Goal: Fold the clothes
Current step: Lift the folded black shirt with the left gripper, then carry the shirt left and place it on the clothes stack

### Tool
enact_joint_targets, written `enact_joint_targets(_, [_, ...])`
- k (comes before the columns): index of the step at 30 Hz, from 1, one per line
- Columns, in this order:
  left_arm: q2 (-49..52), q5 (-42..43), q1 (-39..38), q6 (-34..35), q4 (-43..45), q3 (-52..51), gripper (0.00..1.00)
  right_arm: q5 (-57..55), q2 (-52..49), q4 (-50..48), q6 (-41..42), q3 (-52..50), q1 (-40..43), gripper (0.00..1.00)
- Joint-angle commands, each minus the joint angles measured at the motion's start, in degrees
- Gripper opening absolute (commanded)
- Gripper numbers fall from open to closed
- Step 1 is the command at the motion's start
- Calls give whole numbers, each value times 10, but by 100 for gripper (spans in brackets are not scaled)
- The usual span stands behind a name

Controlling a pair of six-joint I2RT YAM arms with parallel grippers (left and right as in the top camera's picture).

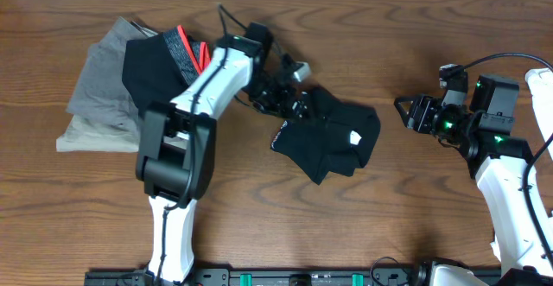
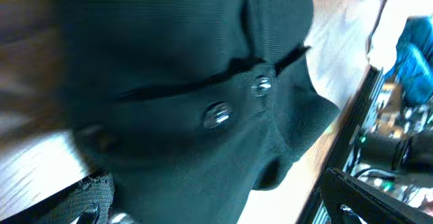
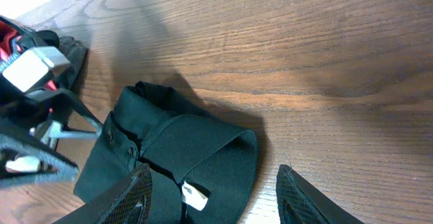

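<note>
The black T-shirt [image 1: 333, 143] lies crumpled in a small heap mid-table, with a white label [image 1: 354, 137] showing on top. My left gripper [image 1: 278, 96] is at the heap's upper left edge. In the left wrist view black fabric [image 2: 176, 61] with two small shiny studs fills the frame, and my left gripper [image 2: 216, 207] is open with its fingers wide apart and fabric between them. My right gripper [image 1: 404, 113] is open and empty, apart from the shirt on its left. In the right wrist view the shirt [image 3: 203, 143] and label [image 3: 195, 197] lie ahead of the open right gripper [image 3: 213, 200].
Grey folded garments [image 1: 99, 96] lie at the back left. A smaller black garment with a grey-and-red waistband [image 1: 155, 61] lies on them, partly under my left arm. A black rail [image 1: 302, 277] runs along the table's front edge.
</note>
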State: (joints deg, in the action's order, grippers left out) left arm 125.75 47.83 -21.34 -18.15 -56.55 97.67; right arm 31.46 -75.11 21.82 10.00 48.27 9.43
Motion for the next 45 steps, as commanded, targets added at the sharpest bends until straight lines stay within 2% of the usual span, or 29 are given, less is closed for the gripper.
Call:
enact_joint_targets(1, [29,-35,-24,-30,2,0,98,1,5,1,-8,8,3,56])
enact_joint_targets(3, [47,-40,-31,-30,2,0,99,2,5,1,-8,8,3,56])
enact_joint_targets(5, [64,-38,-32,-30,2,0,93,3,5,1,-4,8,3,56])
enact_joint_targets(7, [75,-30,-32,-26,1,0,79,3,5,1,-3,8,3,56])
enact_joint_targets(10, [75,-28,-30,-25,0,3,46,3,5,1,-2,8,3,56])
enact_joint_targets(11, [74,-28,-30,-26,-2,5,39,3,5,1,-2,8,3,56])
enact_joint_targets(12, [72,-29,-30,-26,-6,10,25,3,5,1,-2,8,3,56])
enact_joint_targets(14, [67,-29,-29,-26,-17,19,8,3,5,1,-2,8,3,55])
enact_joint_targets(15, [61,-29,-29,-26,-23,25,6,3,5,1,-2,8,3,55])
enact_joint_targets(19, [14,-29,-23,-26,-34,39,6,3,5,0,-2,8,3,56])
enact_joint_targets(24, [-93,-67,13,-25,-27,41,6,3,5,-2,-1,8,3,56])
enact_joint_targets(29, [-200,-124,104,-33,-23,41,6,2,5,-4,5,8,3,56])
enact_joint_targets(33, [-248,-128,202,-33,-9,40,6,2,5,-15,8,8,3,56])
enact_joint_targets(40, [-216,-129,374,-33,-3,27,6,3,5,-28,29,8,3,55])
enact_joint_targets(45, [-142,-145,445,-24,-11,21,7,3,5,-27,33,8,3,55])
